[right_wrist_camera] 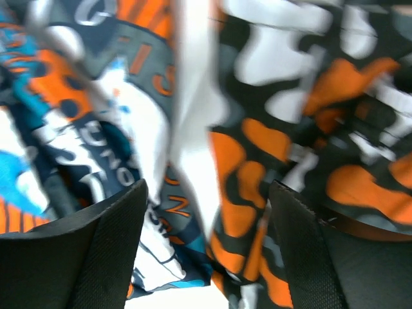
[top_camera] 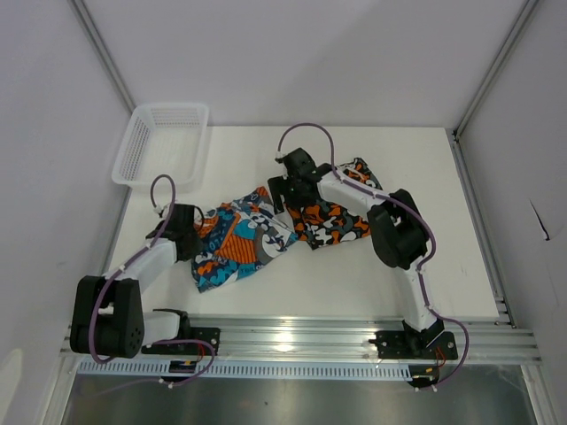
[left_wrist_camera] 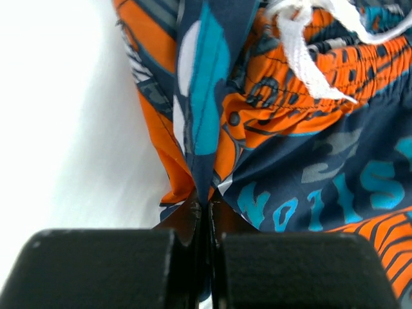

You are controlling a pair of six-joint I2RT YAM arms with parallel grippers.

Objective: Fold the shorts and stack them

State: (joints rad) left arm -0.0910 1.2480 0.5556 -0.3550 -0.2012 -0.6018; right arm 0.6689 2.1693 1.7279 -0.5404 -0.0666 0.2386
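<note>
Pinching a fold of the cartoon-print shorts (left_wrist_camera: 302, 161), the left gripper (left_wrist_camera: 205, 215) has its two fingers pressed together, with blue-teal and orange cloth caught between their tips. Just beyond the fingertips the fabric stands up in a ridge. Farther out, to their right, runs the orange gathered waistband with a white drawstring (left_wrist_camera: 302, 51). To the left of the fingers is bare white table (left_wrist_camera: 58, 129).

The right gripper (right_wrist_camera: 206, 212) holds its fingers (right_wrist_camera: 96, 251) wide apart with nothing clamped between them, close over cloth. Beyond its left finger lies the cartoon print. Beyond its right finger lie the camouflage shorts (right_wrist_camera: 309, 129) in orange, black, grey and white. A pale strip runs out from the gap between the fingers; that view is blurred, so I cannot tell what it is. Seen from above, the two garments touch beneath this gripper. A white mesh basket (top_camera: 164, 142) sits well beyond the left fingers.
</note>
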